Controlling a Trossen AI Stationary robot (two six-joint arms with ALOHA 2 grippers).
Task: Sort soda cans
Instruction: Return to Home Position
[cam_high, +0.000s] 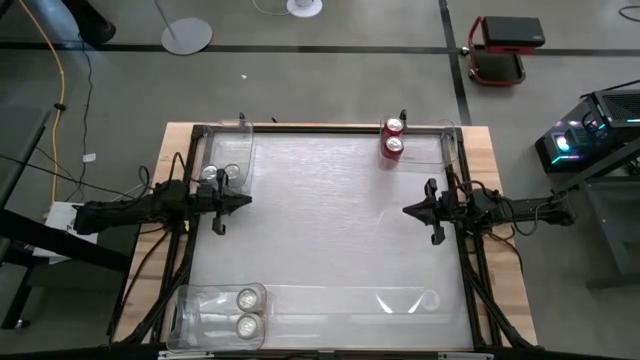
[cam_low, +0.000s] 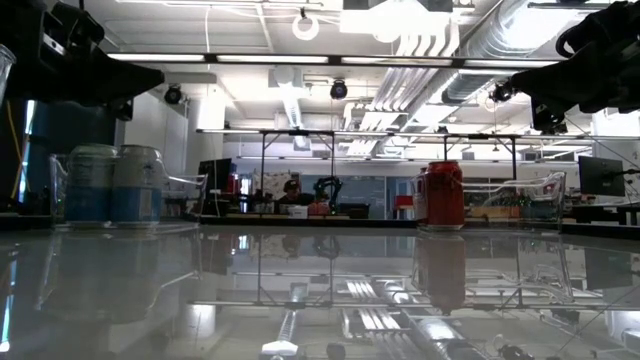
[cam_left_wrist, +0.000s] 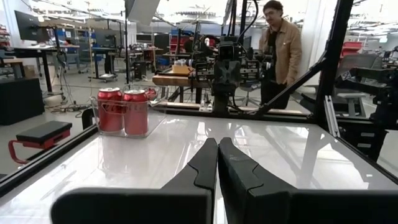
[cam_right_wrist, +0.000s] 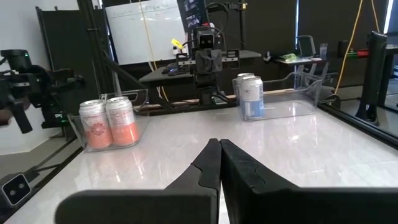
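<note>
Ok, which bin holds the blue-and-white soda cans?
The clear bin top left in the high view, beside the left gripper; the top-right bin holds red soda cans.

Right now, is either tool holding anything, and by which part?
Nothing is held. Left tool and right tool are both shut and empty.

Bright, even light falls from ceiling strip lamps (cam_low: 200, 57). The glossy white table (cam_high: 320, 230) throws it back as pale glare, and from table height it mirrors the ceiling (cam_low: 250, 25) and pipes (cam_low: 440, 60). Shadows are faint and soft; the surrounding floor (cam_high: 330, 80) looks dimmer.
</note>
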